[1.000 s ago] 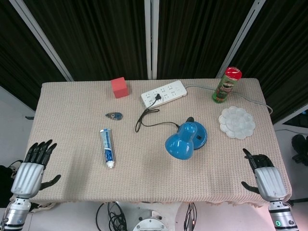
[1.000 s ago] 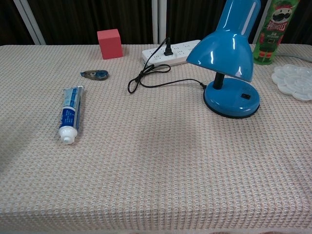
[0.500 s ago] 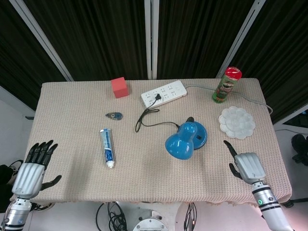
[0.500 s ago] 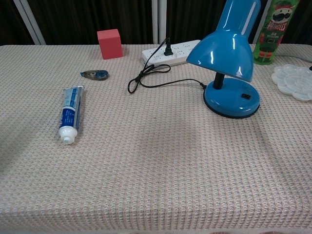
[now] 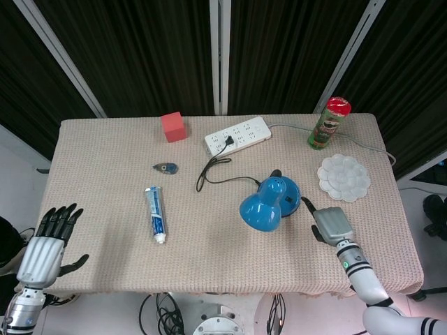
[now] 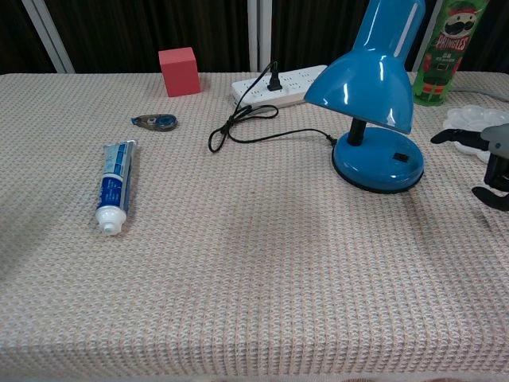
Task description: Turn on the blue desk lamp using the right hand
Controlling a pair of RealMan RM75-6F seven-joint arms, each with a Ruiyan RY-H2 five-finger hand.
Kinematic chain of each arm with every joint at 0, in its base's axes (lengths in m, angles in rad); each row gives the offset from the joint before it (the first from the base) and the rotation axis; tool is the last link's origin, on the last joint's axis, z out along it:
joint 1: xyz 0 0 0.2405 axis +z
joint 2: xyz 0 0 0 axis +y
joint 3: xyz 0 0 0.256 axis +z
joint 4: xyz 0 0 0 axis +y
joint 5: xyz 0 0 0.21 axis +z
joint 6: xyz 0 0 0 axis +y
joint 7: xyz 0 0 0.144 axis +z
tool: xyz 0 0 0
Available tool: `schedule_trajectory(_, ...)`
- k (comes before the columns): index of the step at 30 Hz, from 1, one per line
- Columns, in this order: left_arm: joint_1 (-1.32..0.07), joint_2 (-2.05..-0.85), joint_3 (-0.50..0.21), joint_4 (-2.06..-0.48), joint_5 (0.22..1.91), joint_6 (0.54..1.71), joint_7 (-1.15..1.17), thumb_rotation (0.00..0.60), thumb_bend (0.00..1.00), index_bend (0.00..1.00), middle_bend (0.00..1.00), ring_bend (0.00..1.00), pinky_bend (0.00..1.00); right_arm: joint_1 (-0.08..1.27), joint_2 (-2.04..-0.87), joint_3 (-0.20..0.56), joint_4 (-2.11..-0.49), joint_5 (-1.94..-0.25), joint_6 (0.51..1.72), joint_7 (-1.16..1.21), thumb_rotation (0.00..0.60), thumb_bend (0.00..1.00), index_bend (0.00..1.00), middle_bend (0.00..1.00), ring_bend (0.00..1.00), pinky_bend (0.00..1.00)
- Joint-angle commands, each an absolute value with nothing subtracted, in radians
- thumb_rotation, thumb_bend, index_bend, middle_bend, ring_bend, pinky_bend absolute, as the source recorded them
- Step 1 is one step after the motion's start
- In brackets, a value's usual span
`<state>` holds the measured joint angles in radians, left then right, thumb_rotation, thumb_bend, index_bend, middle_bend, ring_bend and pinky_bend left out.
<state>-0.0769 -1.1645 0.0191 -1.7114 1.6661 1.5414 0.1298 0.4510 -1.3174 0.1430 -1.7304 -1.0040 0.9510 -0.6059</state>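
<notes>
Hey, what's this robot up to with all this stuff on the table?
It is going for the blue desk lamp, which stands on the table plugged into a white power strip. Its right hand has moved in beside the lamp's base, one finger pointing toward it, but it is not touching the lamp yet, and no glow shows from the shade. The left hand hangs open at the table's near left corner, holding nothing. A toothpaste tube lies untouched.

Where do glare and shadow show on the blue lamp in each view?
Chest view: bright glare streaks on the blue desk lamp shade and neck, and a soft shadow on the cloth near its base. Head view: only a faint sheen on the shade, dim shadow beside it.
</notes>
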Motion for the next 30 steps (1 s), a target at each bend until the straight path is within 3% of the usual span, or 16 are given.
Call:
schedule_trajectory(1, -0.076, -1.165, 0.02, -1.711, 1.665, 1.542, 0.13, 0.6, 0.14, 0.0, 0.0, 0.0, 0.0, 0.482, -1.34, 0.14, -1.716, -0.969, 0.936, -0.63, 0.6, 0.47, 0.0, 0.94, 0.88, 0.79)
schedule_trajectory(30, -0.078, -1.159, 0.013, -1.708, 1.657, 1.544, 0.104, 0.6, 0.14, 0.0, 0.0, 0.0, 0.0, 0.58, -1.366, 0.058, -1.701, -0.85, 0.944, -0.624, 0.6, 0.48, 0.0, 0.94, 0.88, 0.79)
